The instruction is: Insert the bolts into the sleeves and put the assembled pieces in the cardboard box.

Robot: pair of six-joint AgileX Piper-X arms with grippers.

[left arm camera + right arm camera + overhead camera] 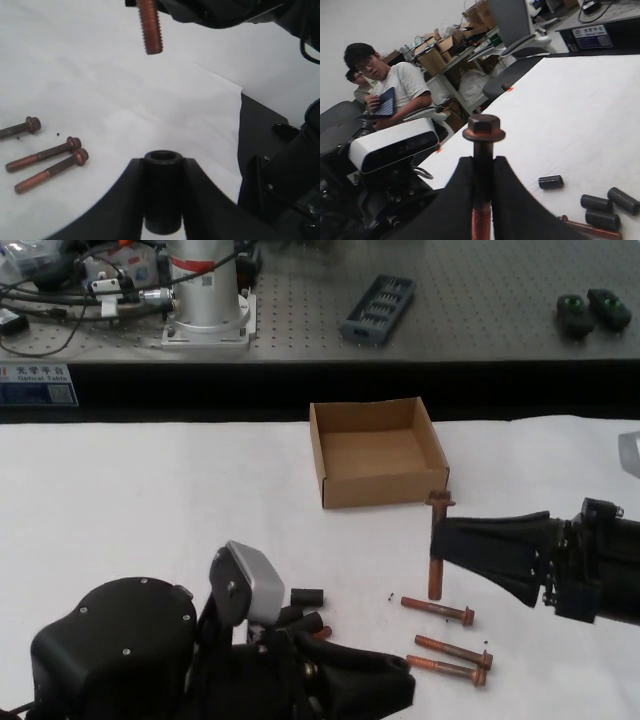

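A white-covered desk (150,510) carries everything, with a grey perforated board (450,320) behind it. The left arm's jaws are closed on a black sleeve (163,192) held upright with its bore up, while the right arm's jaws are clamped on the shank of a copper bolt (482,150), head on top, threaded end down and clear of the sleeve. Three loose bolts (437,610) lie on the desk just beside the held bolt, a few loose sleeves (307,596) lie near the left arm, and the open cardboard box (385,488) stands farther back
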